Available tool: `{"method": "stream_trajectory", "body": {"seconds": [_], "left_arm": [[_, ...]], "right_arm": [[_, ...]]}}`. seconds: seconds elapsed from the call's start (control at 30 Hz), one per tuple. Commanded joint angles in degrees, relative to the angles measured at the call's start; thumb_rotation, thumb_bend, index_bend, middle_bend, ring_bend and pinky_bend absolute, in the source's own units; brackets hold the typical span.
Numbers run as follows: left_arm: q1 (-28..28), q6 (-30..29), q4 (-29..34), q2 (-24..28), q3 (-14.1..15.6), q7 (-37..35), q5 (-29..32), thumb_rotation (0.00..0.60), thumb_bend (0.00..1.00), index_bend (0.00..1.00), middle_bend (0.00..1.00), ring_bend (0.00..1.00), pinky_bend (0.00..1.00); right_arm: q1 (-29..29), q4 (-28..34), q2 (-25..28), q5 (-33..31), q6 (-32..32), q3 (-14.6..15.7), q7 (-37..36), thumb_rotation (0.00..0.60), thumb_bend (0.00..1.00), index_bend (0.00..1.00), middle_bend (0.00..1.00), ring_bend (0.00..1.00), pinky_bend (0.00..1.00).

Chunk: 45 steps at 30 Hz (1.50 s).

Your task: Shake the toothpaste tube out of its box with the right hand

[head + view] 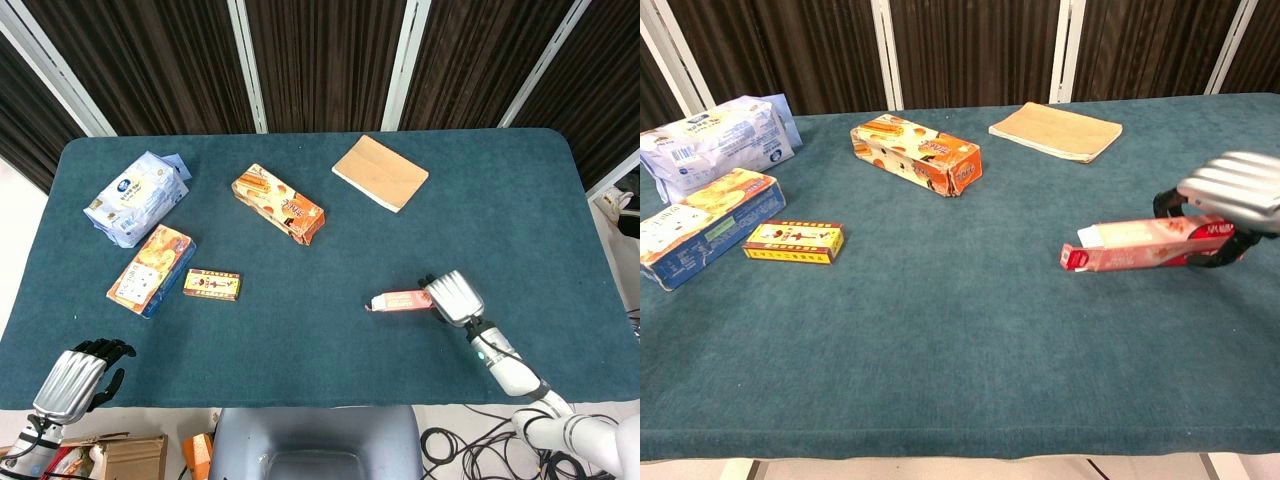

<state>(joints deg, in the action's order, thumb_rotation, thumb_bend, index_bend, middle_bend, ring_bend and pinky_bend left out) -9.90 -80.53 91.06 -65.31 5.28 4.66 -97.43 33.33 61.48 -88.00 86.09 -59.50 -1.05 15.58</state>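
toothpaste box (1145, 243) at the table's right side, light thin card, crushes easily; my right hand (1230, 190) grips its closed end, fingers clamped around it, open flap pointing left. tube not visible. left hand (72, 380) over the table's front-left corner, fingers curled, holding nothing. one toothpaste box; three other boxes, one pack, one notebook.

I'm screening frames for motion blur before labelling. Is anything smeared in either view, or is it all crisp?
Chest view: the right hand and the toothpaste box it holds are slightly smeared, while the orange snack box stays crisp. Head view: everything looks sharp, with even lighting and no glare.
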Motion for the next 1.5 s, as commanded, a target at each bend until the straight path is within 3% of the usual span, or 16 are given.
{"method": "stream_trajectory", "body": {"seconds": [0.03, 0.33, 0.43, 0.5, 0.73, 1.23, 1.5], "left_arm": [[0.0, 0.1, 0.1, 0.0, 0.0, 0.2, 0.0, 0.600, 0.52, 0.42, 0.42, 0.39, 0.48], [0.0, 0.1, 0.3, 0.0, 0.1, 0.6, 0.0, 0.600, 0.52, 0.42, 0.42, 0.39, 0.48], [0.1, 0.1, 0.4, 0.0, 0.0, 0.6, 0.1, 0.600, 0.52, 0.42, 0.42, 0.39, 0.48], [0.1, 0.2, 0.4, 0.0, 0.1, 0.7, 0.0, 0.600, 0.52, 0.42, 0.42, 0.39, 0.48], [0.1, 0.0, 0.4, 0.0, 0.0, 0.5, 0.0, 0.600, 0.53, 0.42, 0.42, 0.39, 0.48], [0.0, 0.4, 0.4, 0.0, 0.1, 0.7, 0.1, 0.600, 0.52, 0.42, 0.42, 0.39, 0.48], [0.0, 0.6, 0.5, -0.1, 0.1, 0.8, 0.1, 0.600, 0.52, 0.42, 0.42, 0.39, 0.48]], "right_arm": [[0.0, 2.7, 2.4, 1.7, -3.4, -0.8, 1.8, 0.600, 0.25, 0.67, 0.54, 0.83, 0.76], [0.6, 8.6, 7.7, 5.7, -7.1, -0.8, 9.0, 0.600, 0.25, 0.66, 0.54, 0.83, 0.76], [1.3, 9.0, 10.0, 10.5, -9.1, 0.5, 17.3, 0.600, 0.25, 0.64, 0.54, 0.83, 0.76], [2.3, 5.8, 11.0, 17.3, -11.2, 2.0, 30.7, 0.600, 0.25, 0.64, 0.54, 0.83, 0.76], [3.6, 4.3, 11.8, 22.8, -12.0, 2.3, 40.9, 0.600, 0.25, 0.62, 0.54, 0.82, 0.76], [5.1, 8.2, 16.0, 26.6, -11.2, 0.8, 48.6, 0.600, 0.25, 0.56, 0.50, 0.82, 0.76], [4.8, 9.1, 16.6, 26.2, -10.5, -0.1, 49.2, 0.600, 0.25, 0.41, 0.44, 0.81, 0.75]]}}
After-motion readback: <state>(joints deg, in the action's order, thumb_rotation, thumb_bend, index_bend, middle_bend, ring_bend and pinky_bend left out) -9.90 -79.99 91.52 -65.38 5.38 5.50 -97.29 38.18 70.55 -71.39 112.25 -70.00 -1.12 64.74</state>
